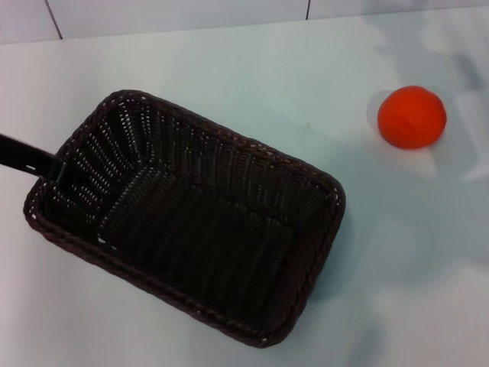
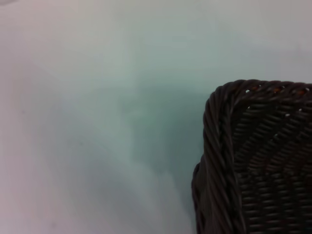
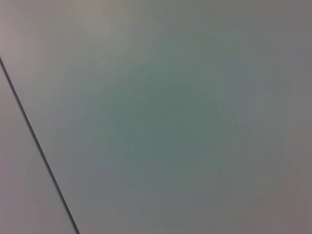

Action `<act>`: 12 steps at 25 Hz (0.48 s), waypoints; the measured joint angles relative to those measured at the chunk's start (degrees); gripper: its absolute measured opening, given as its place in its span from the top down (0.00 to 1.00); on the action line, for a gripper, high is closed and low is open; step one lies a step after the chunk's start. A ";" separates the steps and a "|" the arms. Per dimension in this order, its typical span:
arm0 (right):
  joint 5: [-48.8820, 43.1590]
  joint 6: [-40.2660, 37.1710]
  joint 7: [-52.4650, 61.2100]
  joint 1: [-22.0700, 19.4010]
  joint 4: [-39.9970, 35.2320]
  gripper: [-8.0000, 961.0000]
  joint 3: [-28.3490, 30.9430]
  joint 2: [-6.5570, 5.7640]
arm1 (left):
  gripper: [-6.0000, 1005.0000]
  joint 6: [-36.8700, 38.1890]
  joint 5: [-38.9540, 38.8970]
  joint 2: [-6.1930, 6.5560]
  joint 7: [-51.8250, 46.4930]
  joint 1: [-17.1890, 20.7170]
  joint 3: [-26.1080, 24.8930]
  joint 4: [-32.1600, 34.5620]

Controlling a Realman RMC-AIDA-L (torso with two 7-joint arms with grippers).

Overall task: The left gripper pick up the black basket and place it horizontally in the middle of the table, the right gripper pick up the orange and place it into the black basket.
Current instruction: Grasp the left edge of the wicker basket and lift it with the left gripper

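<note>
Only a slim black bar of the left end effector (image 1: 34, 162) is seen in the head view, entering from the left edge and reaching over the left short rim of the basket (image 1: 191, 222). Its tip is lost against the dark weave, so whether it is open, closed or gripping the rim cannot be told. The right end effector is not seen in any view.

The basket is shown as a dark brown-black rectangular wicker piece with rounded corners, a braided rim and sloping sides, its inside empty. It is set on the desk (image 1: 252, 76), left of centre in the head view. Its long axis is seen running diagonally, from the far left toward the near right; its near-right corner lies close to the lower edge of the picture. In the left wrist view only one rounded corner of the basket (image 2: 253, 161) is caught, the rest being cut off.

The orange (image 1: 412, 116) is seen lying on the desk at the far right, well apart from the basket.

In the right wrist view only a pale surface crossed by a thin dark line (image 3: 39, 146) is shown.
</note>
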 joint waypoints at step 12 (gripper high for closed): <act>0.01 0.03 -0.27 -0.21 0.02 0.10 0.35 0.01 | 0.86 6.36 -11.98 0.44 -2.81 2.50 -16.61 0.97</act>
